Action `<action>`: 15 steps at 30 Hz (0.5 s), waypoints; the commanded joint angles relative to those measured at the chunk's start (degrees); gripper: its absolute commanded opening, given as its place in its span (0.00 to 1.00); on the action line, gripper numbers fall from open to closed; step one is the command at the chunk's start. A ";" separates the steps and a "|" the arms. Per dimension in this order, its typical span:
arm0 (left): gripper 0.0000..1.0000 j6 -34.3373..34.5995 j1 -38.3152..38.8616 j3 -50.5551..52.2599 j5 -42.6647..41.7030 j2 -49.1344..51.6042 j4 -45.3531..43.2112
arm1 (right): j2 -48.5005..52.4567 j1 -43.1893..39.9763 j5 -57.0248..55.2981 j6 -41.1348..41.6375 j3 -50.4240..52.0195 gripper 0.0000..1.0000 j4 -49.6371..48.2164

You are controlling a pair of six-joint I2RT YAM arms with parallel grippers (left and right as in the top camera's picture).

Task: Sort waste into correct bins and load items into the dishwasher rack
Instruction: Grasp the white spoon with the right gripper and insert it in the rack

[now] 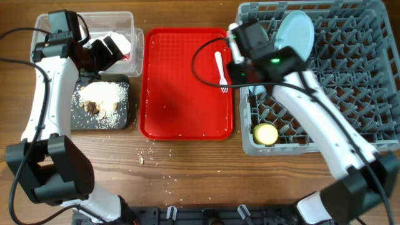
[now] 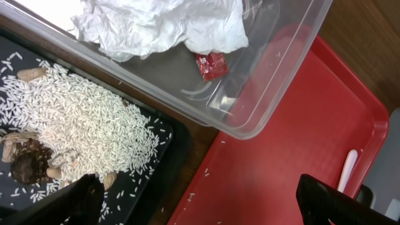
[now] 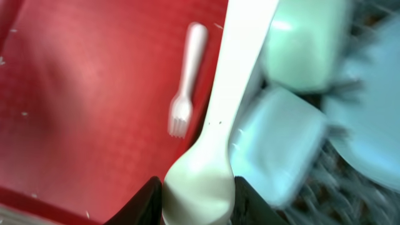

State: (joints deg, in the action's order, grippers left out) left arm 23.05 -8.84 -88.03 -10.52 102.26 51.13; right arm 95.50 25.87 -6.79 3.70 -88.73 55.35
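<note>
My right gripper (image 3: 199,203) is shut on the white spoon (image 3: 219,125) by its bowl end, over the left edge of the grey dishwasher rack (image 1: 350,75), beside two light blue bowls (image 3: 281,144). The white fork (image 1: 221,70) lies on the red tray (image 1: 181,119). The pale blue plate (image 1: 295,34) stands in the rack and the yellow cup (image 1: 266,134) sits at its front left corner. My left gripper (image 2: 200,206) is open and empty over the gap between the black tray (image 1: 122,119) with rice scraps (image 2: 81,119) and the red tray. The clear tub (image 2: 275,94) holds the white napkin (image 2: 156,25) and red wrapper (image 2: 211,65).
Crumbs (image 1: 142,159) lie scattered on the wooden table in front of the red tray. The rack fills the right side. Cables run from both arms.
</note>
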 commanded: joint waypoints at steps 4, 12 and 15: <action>1.00 0.13 -0.17 -0.96 -0.09 -1.31 -0.13 | -8.87 -10.67 -1.81 10.95 -1.16 0.22 15.50; 1.00 0.13 -0.17 -0.96 -0.09 -1.31 -0.13 | -9.49 -16.90 -2.21 18.36 9.05 0.22 19.28; 1.00 0.13 -0.17 -0.96 -0.09 -1.31 -0.13 | -9.49 -16.90 -1.95 19.96 12.83 0.22 16.94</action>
State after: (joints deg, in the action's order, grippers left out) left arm 23.05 -8.84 -88.03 -10.50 102.26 51.11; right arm 86.72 9.10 -7.99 21.04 -78.13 73.67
